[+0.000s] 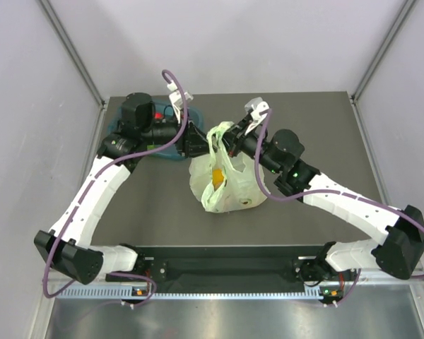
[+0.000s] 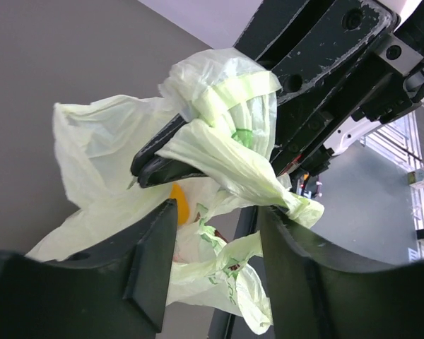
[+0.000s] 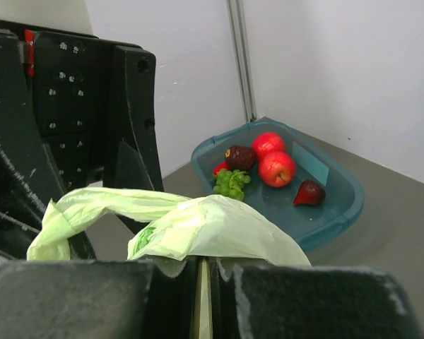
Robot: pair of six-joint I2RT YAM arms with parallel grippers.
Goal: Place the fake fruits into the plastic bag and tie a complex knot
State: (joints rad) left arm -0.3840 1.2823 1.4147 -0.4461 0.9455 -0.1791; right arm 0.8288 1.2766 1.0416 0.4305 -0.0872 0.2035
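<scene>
Bag sits mid-table, centre of top view, w/ an orange fruit showing thru it. R gripper is clamped on the bunched handles at the bag's top. L gripper is just beside it, fingers spread, pinching nothing. Other fruits lie in tray, upper left.

Pale green plastic bag sits slumped mid-bench, thin and crinkly, an orange-yellow fruit glowing through its skin. Its handles are drawn up, bunched and twisted. Red apples, green grapes and a dark purple fruit lie in the teal tray.
</scene>
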